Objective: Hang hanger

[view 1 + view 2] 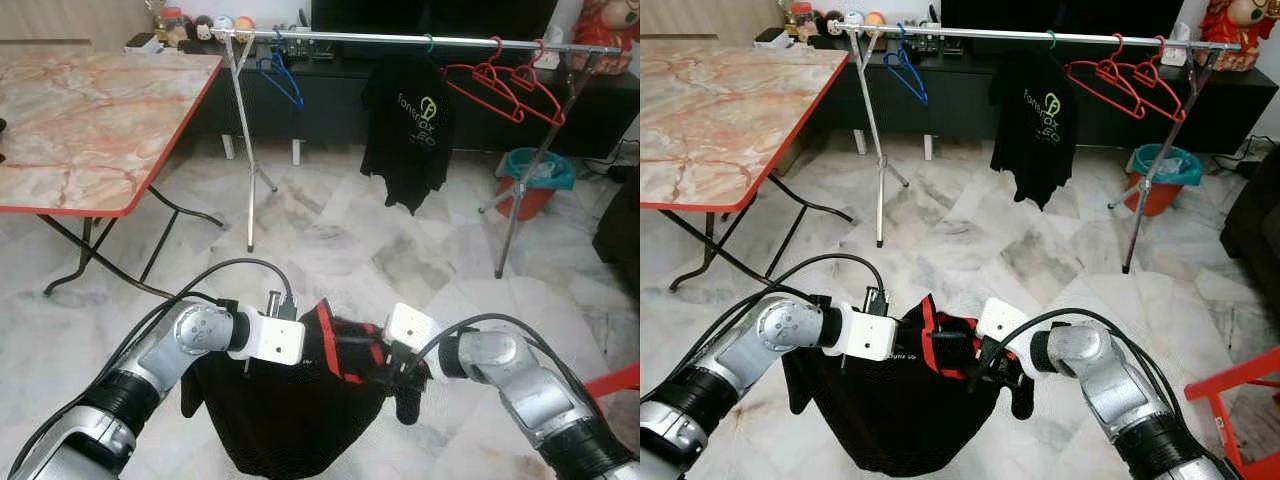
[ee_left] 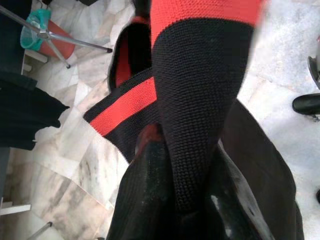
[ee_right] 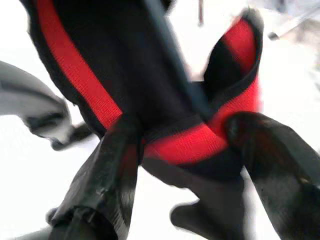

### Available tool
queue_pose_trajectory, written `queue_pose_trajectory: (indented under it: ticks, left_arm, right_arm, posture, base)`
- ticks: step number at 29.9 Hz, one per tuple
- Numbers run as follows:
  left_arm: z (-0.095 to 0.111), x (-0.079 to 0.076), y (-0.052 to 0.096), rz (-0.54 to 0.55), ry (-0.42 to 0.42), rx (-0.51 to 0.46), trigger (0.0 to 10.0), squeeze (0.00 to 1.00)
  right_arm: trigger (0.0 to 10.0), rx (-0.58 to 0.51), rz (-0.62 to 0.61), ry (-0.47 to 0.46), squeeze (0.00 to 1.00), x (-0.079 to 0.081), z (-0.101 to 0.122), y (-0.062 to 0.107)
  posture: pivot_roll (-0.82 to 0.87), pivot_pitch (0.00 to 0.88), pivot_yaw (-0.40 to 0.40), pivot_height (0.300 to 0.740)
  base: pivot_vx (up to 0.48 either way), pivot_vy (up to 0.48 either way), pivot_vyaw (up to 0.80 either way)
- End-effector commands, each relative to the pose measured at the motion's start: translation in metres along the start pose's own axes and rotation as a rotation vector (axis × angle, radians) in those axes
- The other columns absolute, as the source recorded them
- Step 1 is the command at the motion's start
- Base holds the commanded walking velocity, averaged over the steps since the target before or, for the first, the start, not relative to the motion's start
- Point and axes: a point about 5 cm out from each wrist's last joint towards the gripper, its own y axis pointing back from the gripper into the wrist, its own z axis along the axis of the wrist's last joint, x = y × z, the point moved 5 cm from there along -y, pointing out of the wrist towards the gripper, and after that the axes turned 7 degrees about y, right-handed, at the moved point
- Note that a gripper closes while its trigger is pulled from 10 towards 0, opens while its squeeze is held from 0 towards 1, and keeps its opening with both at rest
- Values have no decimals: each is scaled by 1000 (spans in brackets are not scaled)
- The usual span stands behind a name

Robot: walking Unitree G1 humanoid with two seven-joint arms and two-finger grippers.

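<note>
One black garment with red trim (image 1: 300,400) is held low over the marble floor (image 1: 340,240) — the left gripper (image 2: 175,190) clamped on its collar, the right gripper (image 3: 185,150) open around its trim. On the rail (image 1: 400,38) are hung two red hangers (image 1: 505,85), one blue hanger (image 1: 282,72) and one black shirt (image 1: 408,125) with partly legible lettering. A marble-topped table (image 1: 80,110) stands left.

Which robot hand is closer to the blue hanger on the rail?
Left. The left gripper sits below the blue hanger, on its side of the rail; the right gripper sits further toward the red hangers' side.
</note>
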Motion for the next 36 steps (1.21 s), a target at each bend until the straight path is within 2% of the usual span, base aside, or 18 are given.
queue_pose_trajectory:
  ticks: [1, 6, 9, 13, 18, 20, 22, 26, 29, 34, 36]
  left_arm:
    - [12, 6, 0, 4, -51, -35, 10000, 0]
    - [12, 6, 0, 7, -52, -35, 10000, 0]
    - [13, 6, 1, 9, -56, -38, 10000, 0]
    - [12, 7, 3, 11, -66, -37, 10000, 0]
    - [12, 6, 6, 5, -90, -34, 10000, 0]
    - [13, 3, 5, -1, -83, -37, 10000, 0]
    - [13, 2, 4, -2, -76, -38, 10000, 0]
    - [12, -2, 4, -10, -68, -36, 10000, 0]
    - [12, -2, 4, -11, -66, -36, 10000, 0]
    - [13, -3, 3, -13, -65, -39, 10000, 0]
    - [12, -3, 3, -13, -64, -38, 10000, 0]
  right_arm:
    - [10000, 52, -65, 19, 0, -11, -8, 3]
    - [10000, 60, -155, 0, 0, -27, -7, 6]
    - [10000, 103, -191, -8, 0, -34, -16, 9]
    - [10000, 116, -147, 9, 0, -26, -21, 8]
    - [10000, 80, -164, -5, 0, -28, -17, 7]
    - [10000, -67, -114, -112, 0, -22, 8, 4]
    - [10000, -184, -44, -173, 0, -14, 29, 4]
    - [10000, -254, 37, -186, 0, -4, 43, 7]
    - [10000, -260, 65, -176, 0, 0, 43, 8]
    - [10000, -197, 55, -174, 0, 1, 32, 7]
    - [10000, -153, 24, -202, 0, -3, 24, 7]
  posture:
    - [-1, 51, -28, 740]
    - [-1, 51, -28, 740]
    - [-2, 51, -28, 740]
    - [-3, 50, -28, 740]
    - [-3, 50, -28, 740]
    - [-1, 50, -29, 740]
    - [-2, 51, -29, 740]
    - [-2, 52, -31, 740]
    - [-2, 52, -31, 740]
    - [-3, 51, -31, 740]
    - [-4, 54, -32, 740]
  base:
    - [0, 0, 0]
    - [0, 0, 0]
    - [0, 0, 0]
    - [0, 0, 0]
    - [0, 0, 0]
    - [0, 0, 0]
    - [0, 0, 0]
    - [0, 0, 0]
    - [0, 0, 0]
    - [0, 0, 0]
    - [0, 0, 0]
